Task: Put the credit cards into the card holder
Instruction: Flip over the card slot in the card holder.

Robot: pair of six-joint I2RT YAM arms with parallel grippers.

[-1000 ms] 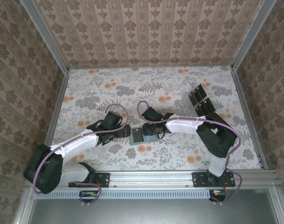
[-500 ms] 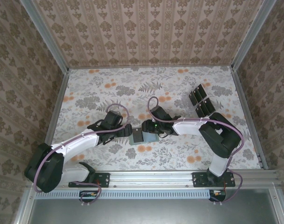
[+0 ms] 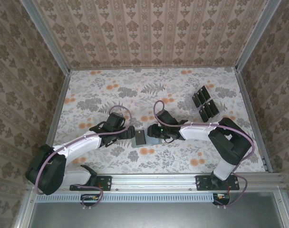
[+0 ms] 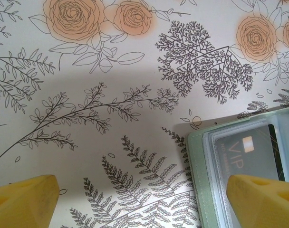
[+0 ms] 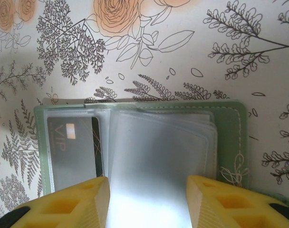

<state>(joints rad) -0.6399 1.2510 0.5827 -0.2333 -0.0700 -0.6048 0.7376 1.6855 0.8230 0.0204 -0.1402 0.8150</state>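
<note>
- The holder (image 3: 140, 138) lies open on the desk (image 3: 101, 90), between the two sets of fingers, with its long axis running from one set to the other.
- The left fingers (image 3: 129, 133) are spread wide and empty, just off the holder's edge (its corner sits by one tip).
- The right fingers (image 3: 152, 136) stand half-parted over the clear leaves (image 5: 156, 156); I cannot tell whether they pinch one.
- One card (image 5: 71, 152) sits in the pocket on the side of those fingers towards the left arm.
- The remaining cards (image 3: 204, 103) stand well beyond the right fingers and off to their right, so that arm looks nearer for the next fetch.
</note>
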